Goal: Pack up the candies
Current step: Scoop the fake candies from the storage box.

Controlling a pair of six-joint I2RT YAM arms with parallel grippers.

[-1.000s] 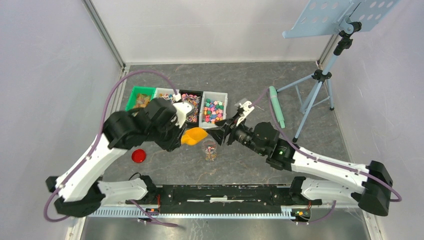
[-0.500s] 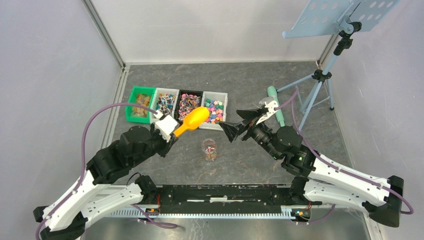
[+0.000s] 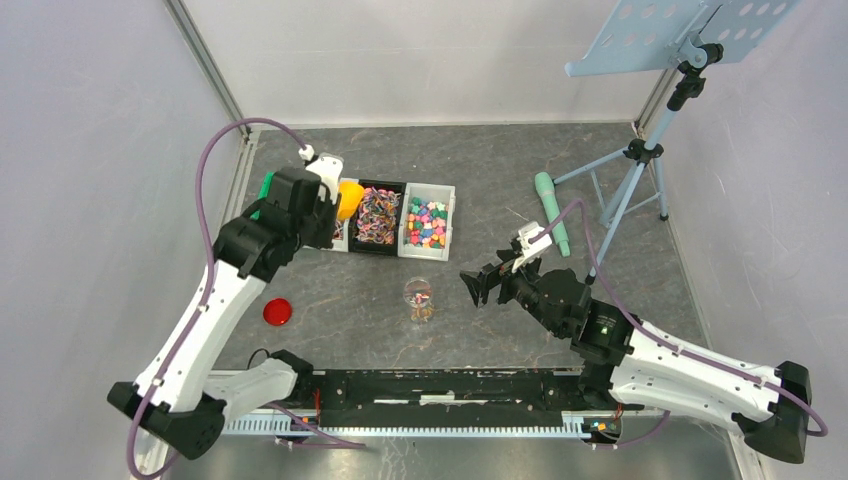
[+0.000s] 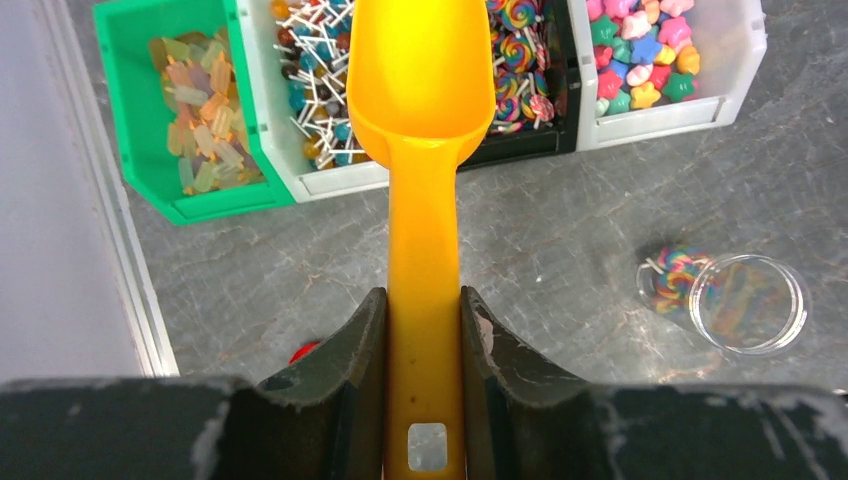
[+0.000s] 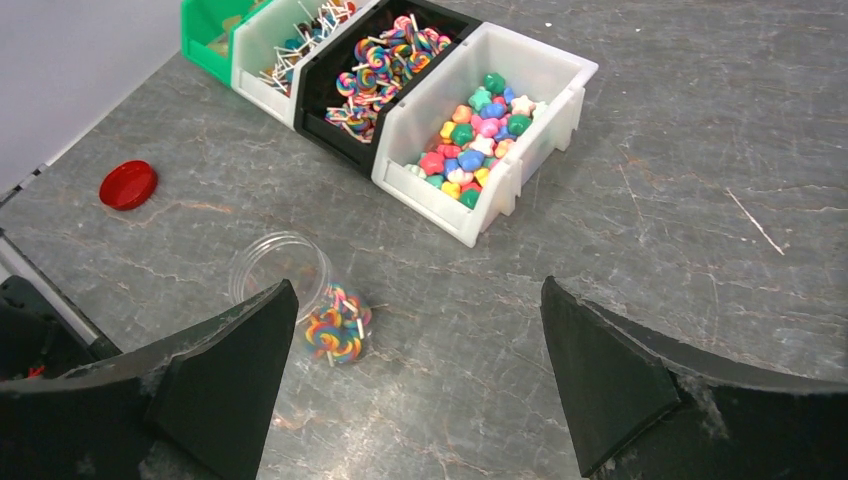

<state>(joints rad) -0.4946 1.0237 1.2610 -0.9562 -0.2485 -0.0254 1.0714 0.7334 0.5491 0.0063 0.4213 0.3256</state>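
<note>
So, our left gripper clamps the scoop by its handle, bowl empty above the bins at eleven o'clock from the jar. The candies mostly fill those bins. Only a few lie in the jar, with its lid off at nine o'clock. Our right gripper gapes wide and holds nothing. We judge most scooping undone.

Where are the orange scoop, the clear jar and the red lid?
orange scoop [image 4: 424, 230]: left wrist view, on its handle just below the bowl.
clear jar [image 5: 312, 298]: right wrist view, on its see-through side wall.
red lid [image 5: 128, 184]: right wrist view, on the centre of its top face.
</note>
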